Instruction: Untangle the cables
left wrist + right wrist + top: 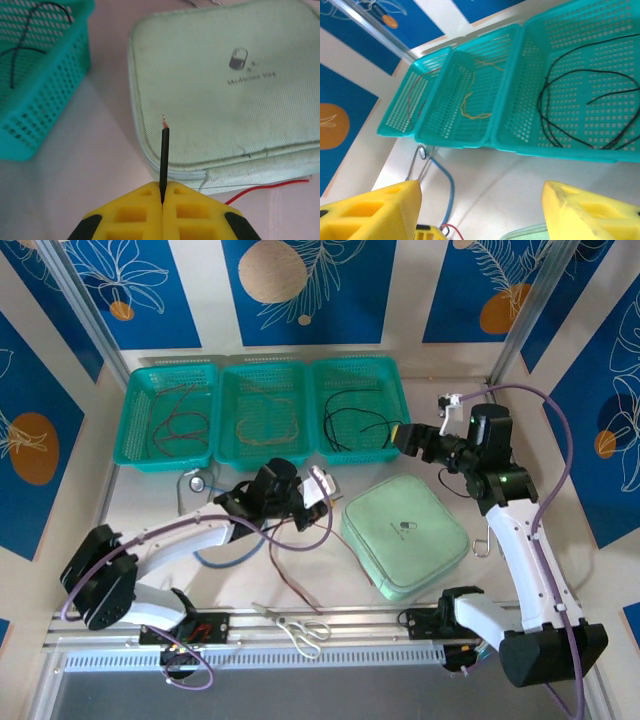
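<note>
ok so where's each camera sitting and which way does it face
Top external: above and behind, looking down on the table; left arm and right arm in view.
Left wrist: faces the green pouch; left pincer shut on a dark cable.
Right wrist: faces the teal baskets; right pincer open.
Shared: both wrist views catch the rightmost basket.

The mint-green pouch [210,100] bears a pill sign above small print reading "Medicine", its last word blurred.

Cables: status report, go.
Left gripper: jaws shut on black cable, near its bare tip. Right gripper: jaws open, empty, by the teal baskets. Green pouch directly ahead of left; red cable loose beside it.
</note>
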Robot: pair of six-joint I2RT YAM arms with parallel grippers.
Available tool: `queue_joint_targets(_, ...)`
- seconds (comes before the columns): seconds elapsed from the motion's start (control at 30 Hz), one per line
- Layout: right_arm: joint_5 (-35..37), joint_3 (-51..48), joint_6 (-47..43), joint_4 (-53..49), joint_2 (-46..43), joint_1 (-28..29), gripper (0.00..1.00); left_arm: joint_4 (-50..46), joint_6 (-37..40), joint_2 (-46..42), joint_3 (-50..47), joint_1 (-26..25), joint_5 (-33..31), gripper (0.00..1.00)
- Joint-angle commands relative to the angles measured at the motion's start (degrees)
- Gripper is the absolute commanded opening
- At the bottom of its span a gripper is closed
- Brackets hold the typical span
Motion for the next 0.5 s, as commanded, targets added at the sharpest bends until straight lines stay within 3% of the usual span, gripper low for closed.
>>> queue_joint_targets(0.0,-5.35,-2.35,1.85,7.81,0.16,1.73,0.65,-12.08,0.45,-1.84,6.40,1.61,-1.12,0.00)
queue_joint_targets(0.33,-16.71,-11.13,-2.57,30.51,-0.47,5.75,0.69,-21.73,-2.74,-1.15,23.21,9.25,2.56,0.00)
queue_joint_targets(0.47,-19.56,-10.72,-8.06,34.12,2.05,8.07,0.70,-26.10,-2.77,0.11,29.93,10.98,3.85,0.00)
